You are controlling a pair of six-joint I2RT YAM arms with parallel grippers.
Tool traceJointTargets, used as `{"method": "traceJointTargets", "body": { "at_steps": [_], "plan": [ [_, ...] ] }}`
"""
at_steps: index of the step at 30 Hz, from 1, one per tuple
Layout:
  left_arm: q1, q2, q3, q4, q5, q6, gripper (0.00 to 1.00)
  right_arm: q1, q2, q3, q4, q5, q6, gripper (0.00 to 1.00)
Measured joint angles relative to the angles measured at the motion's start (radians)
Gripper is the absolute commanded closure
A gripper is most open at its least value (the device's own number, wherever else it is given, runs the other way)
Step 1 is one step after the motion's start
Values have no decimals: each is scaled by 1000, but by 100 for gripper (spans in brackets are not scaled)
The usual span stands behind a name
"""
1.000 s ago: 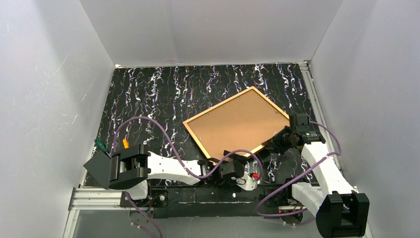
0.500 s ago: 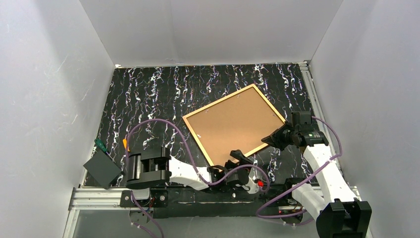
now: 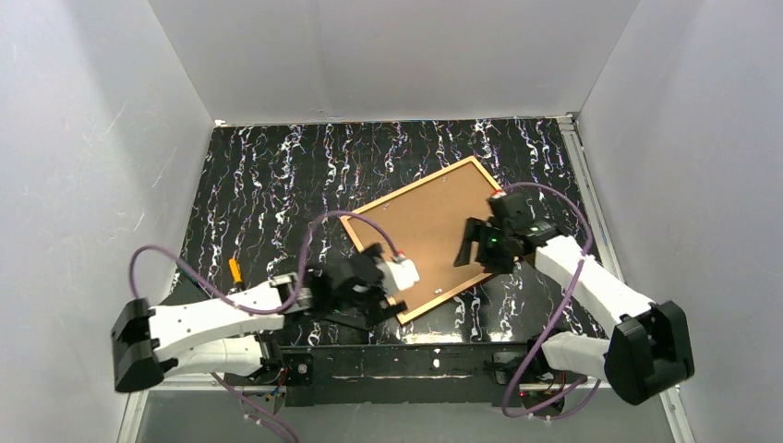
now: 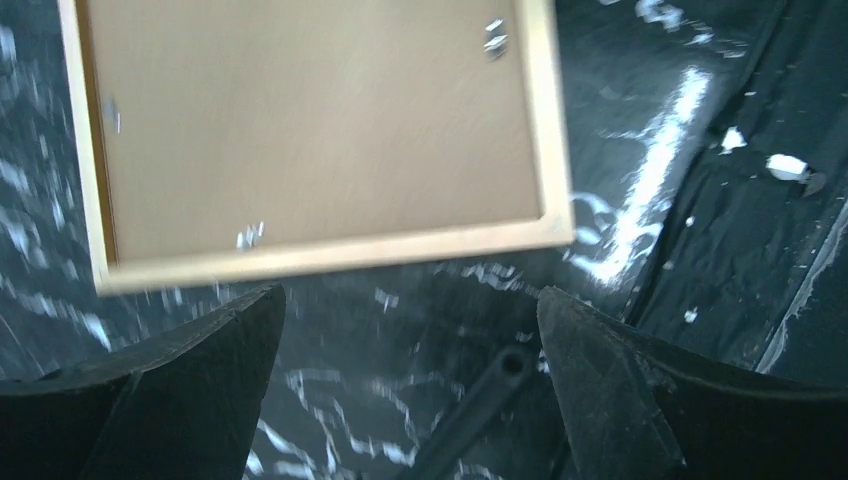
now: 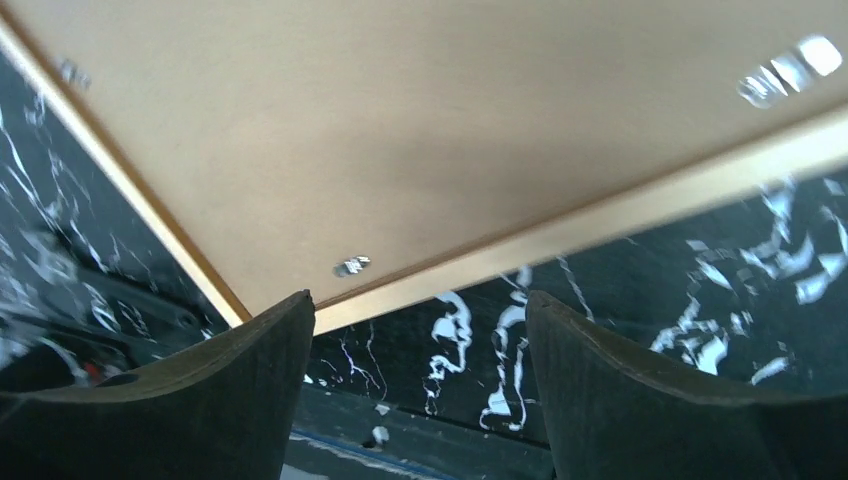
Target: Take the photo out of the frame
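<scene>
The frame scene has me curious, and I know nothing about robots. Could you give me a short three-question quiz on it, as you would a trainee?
1. True or false: the frame lies with its plain brown back facing up.
2. Pick one. The right gripper is: A) shut on the frame, B) open and holding nothing, C) out of view.
3. Fill in: the table is ___ with white streaks.

Key: 1 true; 2 B; 3 black.
</scene>
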Motion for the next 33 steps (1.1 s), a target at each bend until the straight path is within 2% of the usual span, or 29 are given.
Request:
{"method": "traceJointTargets", "body": {
  "at_steps": [3,9,12,16,19,26,33],
  "plan": [
    [143,-113,-16,-119,68,-101,2,206,55,92,27,102,-35,13],
    [420,-286,-15,-286,162,-276,2,507,148,207,93,272,-98,12],
    [561,-286,-9,-338,192,-381,2,651,243,257,107,378,-152,14],
    [748,-215,0,-396,250,-546,2,803,413,390,40,497,-170,19],
    [847,-155,18,-424,274,-649,2,866,503,472,8,552,-163,22],
    [908,-28,100,-450,338,-787,2,948,628,533,-42,601,-123,28],
    [1035,85,112,-431,449,-920,2,973,676,533,-51,608,-97,40]
  ]
}}
